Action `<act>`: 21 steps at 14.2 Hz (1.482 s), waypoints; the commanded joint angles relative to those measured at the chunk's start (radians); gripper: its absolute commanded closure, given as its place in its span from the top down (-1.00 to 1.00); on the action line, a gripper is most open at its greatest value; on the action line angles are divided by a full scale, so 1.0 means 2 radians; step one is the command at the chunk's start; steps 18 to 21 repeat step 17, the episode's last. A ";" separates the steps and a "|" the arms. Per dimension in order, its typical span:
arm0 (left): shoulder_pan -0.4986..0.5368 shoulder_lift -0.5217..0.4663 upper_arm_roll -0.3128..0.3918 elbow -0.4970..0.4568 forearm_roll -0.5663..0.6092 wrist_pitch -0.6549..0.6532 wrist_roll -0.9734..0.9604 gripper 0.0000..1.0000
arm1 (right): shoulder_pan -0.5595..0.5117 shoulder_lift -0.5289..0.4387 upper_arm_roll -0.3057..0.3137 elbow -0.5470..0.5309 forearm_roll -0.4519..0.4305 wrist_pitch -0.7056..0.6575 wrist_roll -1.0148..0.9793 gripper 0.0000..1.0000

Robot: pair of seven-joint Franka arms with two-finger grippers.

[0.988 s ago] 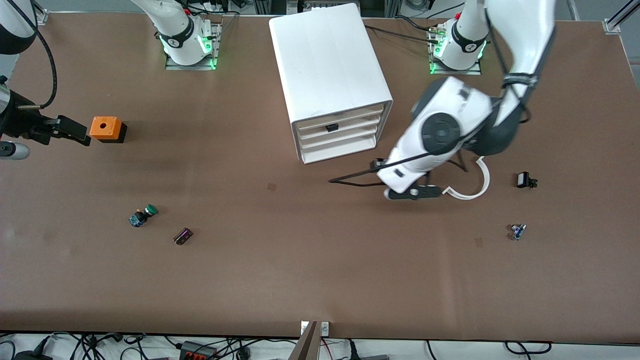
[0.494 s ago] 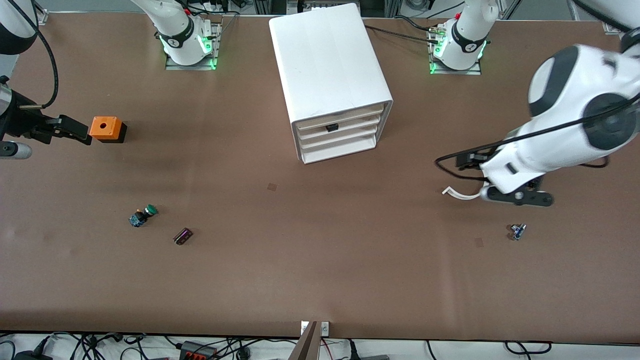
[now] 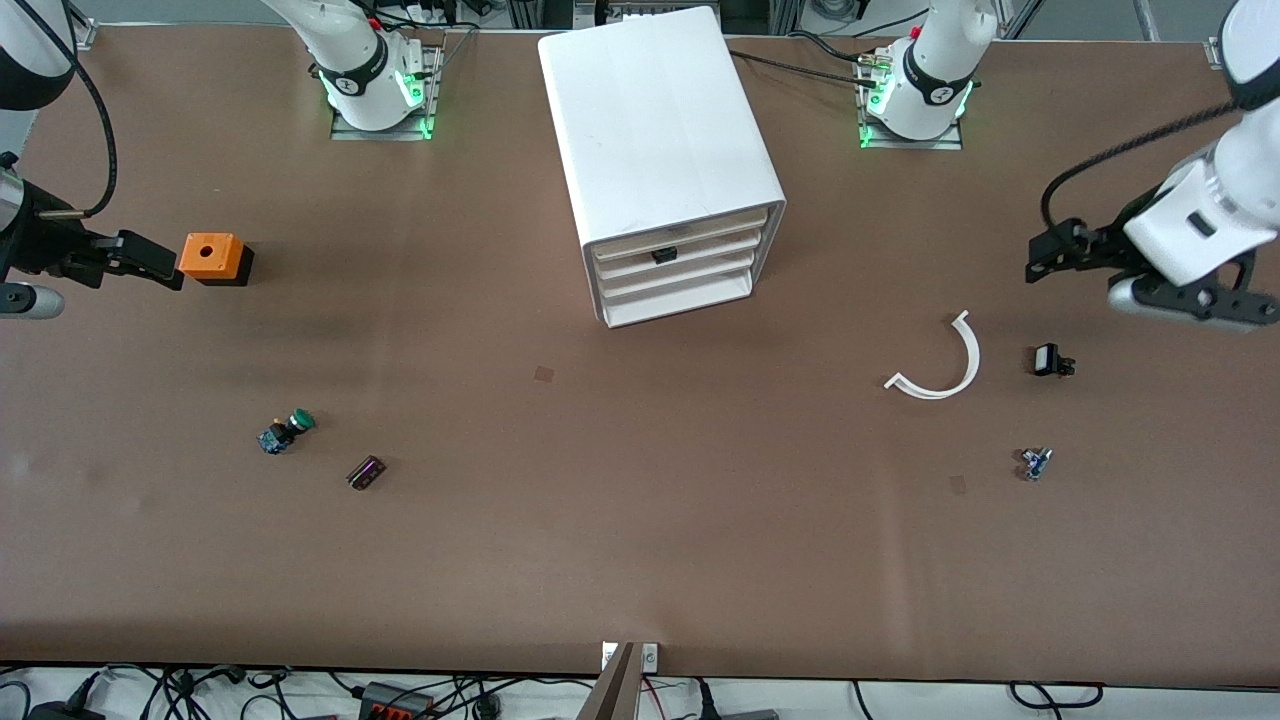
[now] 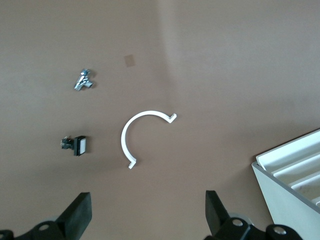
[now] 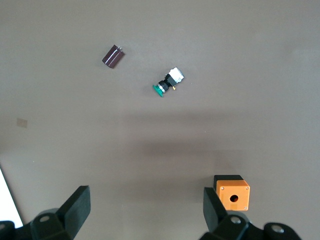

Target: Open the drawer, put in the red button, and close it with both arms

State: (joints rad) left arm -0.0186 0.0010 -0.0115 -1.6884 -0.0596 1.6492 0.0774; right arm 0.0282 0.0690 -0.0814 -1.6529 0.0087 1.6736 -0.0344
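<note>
The white cabinet (image 3: 660, 120) stands mid-table near the robots' bases; its edge shows in the left wrist view (image 4: 295, 170). Its stacked drawers (image 3: 672, 262) all look shut, and one carries a small black piece on its front. The red button is not in view. My left gripper (image 3: 1185, 300) is open and empty in the air over the left arm's end of the table; its own view (image 4: 147, 220) shows bare table between the fingers. My right gripper (image 3: 20, 298) is open and empty over the right arm's end, beside the orange box (image 3: 210, 257), seen too in its own view (image 5: 145, 215).
A green-capped button (image 3: 288, 432) (image 5: 167, 82) and a dark cylinder (image 3: 366, 472) (image 5: 113, 55) lie nearer the front camera than the orange box (image 5: 232, 192). At the left arm's end lie a white plastic arc (image 3: 975, 358) (image 4: 124, 135), a small black part (image 3: 1047, 360) (image 4: 79, 145) and a small blue-silver part (image 3: 1034, 462) (image 4: 83, 81).
My left arm has swung from in front of the cabinet, across the white arc, out to its own end of the table. The right arm has not moved.
</note>
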 commanded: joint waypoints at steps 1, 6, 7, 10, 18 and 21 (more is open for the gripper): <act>0.017 -0.035 0.005 -0.051 -0.014 0.027 0.005 1.00 | 0.000 -0.008 0.002 -0.008 -0.008 -0.002 -0.006 1.00; 0.022 -0.030 0.002 -0.041 -0.012 0.018 0.034 1.00 | 0.000 -0.011 0.002 -0.008 -0.007 -0.003 -0.005 1.00; 0.022 -0.021 0.003 -0.030 -0.009 0.015 0.035 1.00 | 0.000 -0.011 0.001 -0.008 -0.007 -0.003 -0.005 1.00; 0.022 -0.013 0.002 -0.019 -0.001 0.014 0.037 1.00 | 0.000 -0.012 0.001 -0.008 -0.007 -0.002 -0.005 1.00; 0.023 -0.010 -0.001 -0.011 -0.001 -0.001 0.036 1.00 | 0.001 -0.010 0.002 -0.008 -0.007 0.000 -0.005 1.00; 0.023 -0.010 -0.001 -0.011 -0.001 -0.001 0.036 1.00 | 0.001 -0.010 0.002 -0.008 -0.007 0.000 -0.005 1.00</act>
